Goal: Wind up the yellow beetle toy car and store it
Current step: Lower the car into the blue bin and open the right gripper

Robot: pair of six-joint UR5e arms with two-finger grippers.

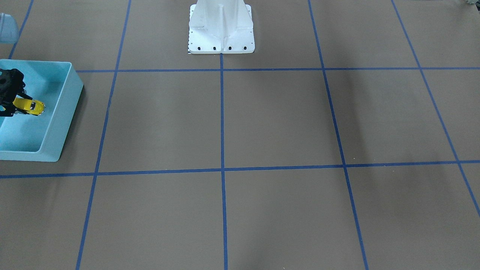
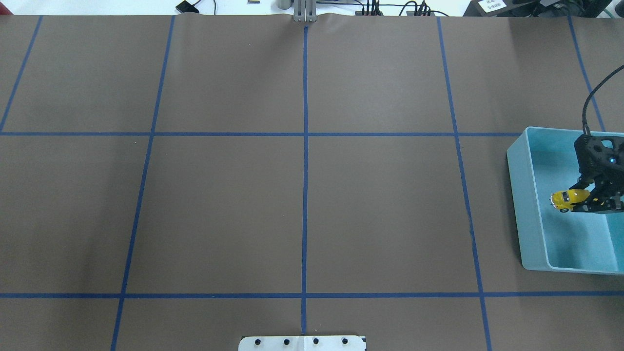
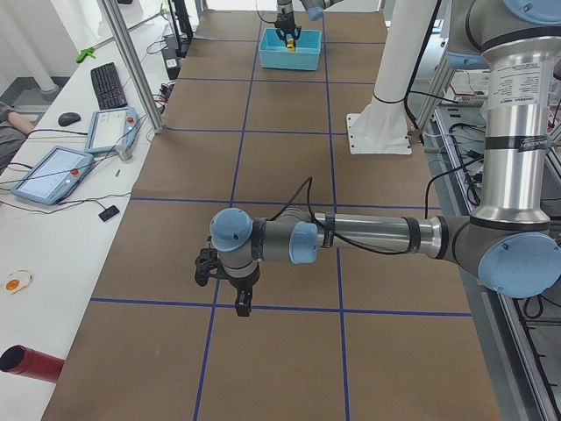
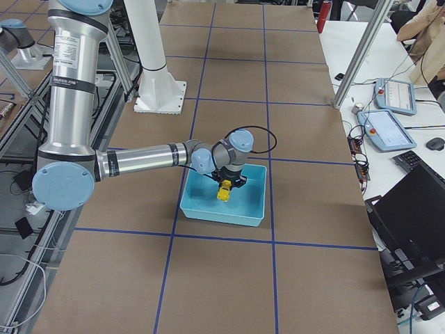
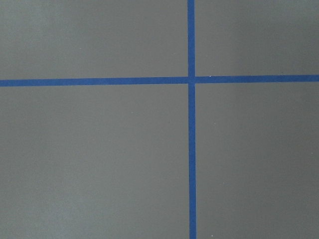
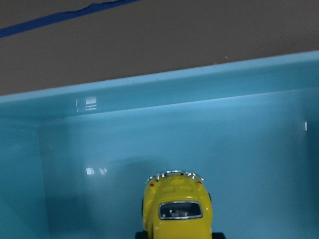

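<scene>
The right pincer (image 2: pixel 585 199) was pinching the yellow beetle toy car (image 2: pixel 565 198) by one end, its other end pointing down towards the floor of the light blue bin (image 2: pixel 524 204). The car hung inside the bin's outline; whether its wheels touched the bin floor could not be told. The bin sat at the far right end of the brown surface (image 2: pixel 219 209). The left pincer (image 3: pixel 239 305) hung pointing down over a crossing of blue tape lines (image 5: pixel 192 149) near the left end, and its spread or closure could not be told.
</scene>
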